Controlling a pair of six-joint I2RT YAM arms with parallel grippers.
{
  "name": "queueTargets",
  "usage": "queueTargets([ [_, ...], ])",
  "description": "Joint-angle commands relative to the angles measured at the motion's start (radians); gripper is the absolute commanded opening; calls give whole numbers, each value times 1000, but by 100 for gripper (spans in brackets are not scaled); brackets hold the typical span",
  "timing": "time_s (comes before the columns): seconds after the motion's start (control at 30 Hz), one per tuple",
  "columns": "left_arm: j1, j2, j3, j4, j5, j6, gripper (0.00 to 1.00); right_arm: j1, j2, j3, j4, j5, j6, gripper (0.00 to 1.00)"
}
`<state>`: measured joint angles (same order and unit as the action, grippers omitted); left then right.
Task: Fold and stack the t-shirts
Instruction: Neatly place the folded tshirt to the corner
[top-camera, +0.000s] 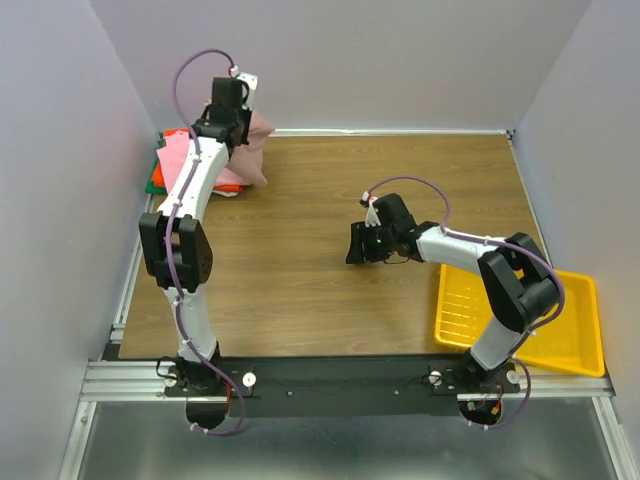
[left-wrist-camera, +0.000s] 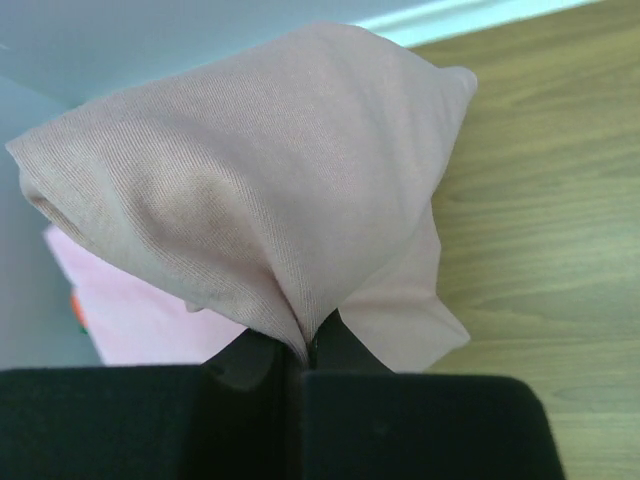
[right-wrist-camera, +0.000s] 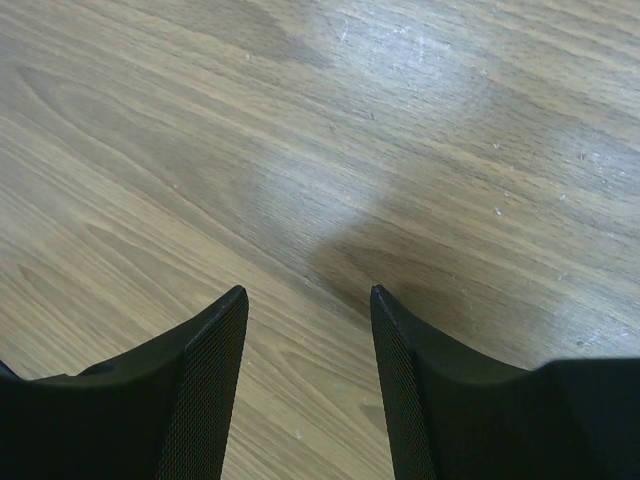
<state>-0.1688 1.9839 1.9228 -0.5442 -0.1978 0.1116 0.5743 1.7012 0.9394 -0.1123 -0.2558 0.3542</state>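
Pinching bunched soft-knit mauve-pink t-shirt (left-wrist-camera: 270, 200): left end effector (left-wrist-camera: 305, 350); right end effector (right-wrist-camera: 305, 300) parted above woodgrain table (right-wrist-camera: 400, 150)

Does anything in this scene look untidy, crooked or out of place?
The mauve-pink t-shirt hangs bunched from the shut left gripper, by the folded stack in the far left corner, not laid flat. The yellow tray sits crooked and reaches past the right edge of the wooden top.

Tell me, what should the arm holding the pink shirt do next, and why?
Probably lower it onto the bright pink folded t-shirt. The left hand is pinched shut on the bunched mauve-pink t-shirt, which hangs lifted just above that stack.
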Motion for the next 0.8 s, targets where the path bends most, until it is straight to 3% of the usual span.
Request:
queueTargets([
  [0.0, 61, 24, 129, -63, 49, 63, 0, -2, 23, -13, -15, -20, -20, 60],
  [0.17, 135, 44, 197, -76, 127, 72, 0, -1, 25, -13, -15, -31, -18, 59],
  [0.43, 235, 93, 148, -37, 193, 66, 0, -1, 9, -21, -15, -28, -18, 60],
  [0.53, 299, 145, 202, -69, 206, 31, 0, -1, -9, -28, -15, -20, -18, 69],
  [0.57, 311, 157, 220, -80, 158, -10, 5, 1, -17, -28, -15, -19, -17, 71],
  [0.6, 328, 165, 237, -85, 105, -22, 27, -1, -28, -30, -15, -16, -17, 74],
  [0.63, 331, 170, 242, -92, 69, -33, 98, -1, -34, -31, -15, -13, -14, 75],
  [0.7, 333, 152, 245, -94, -29, -67, 98, -1, -44, -33, -15, -11, -15, 85],
  [0.77, 330, 125, 231, -89, -84, -108, 98, -1, -51, -37, -15, -10, -15, 86],
])
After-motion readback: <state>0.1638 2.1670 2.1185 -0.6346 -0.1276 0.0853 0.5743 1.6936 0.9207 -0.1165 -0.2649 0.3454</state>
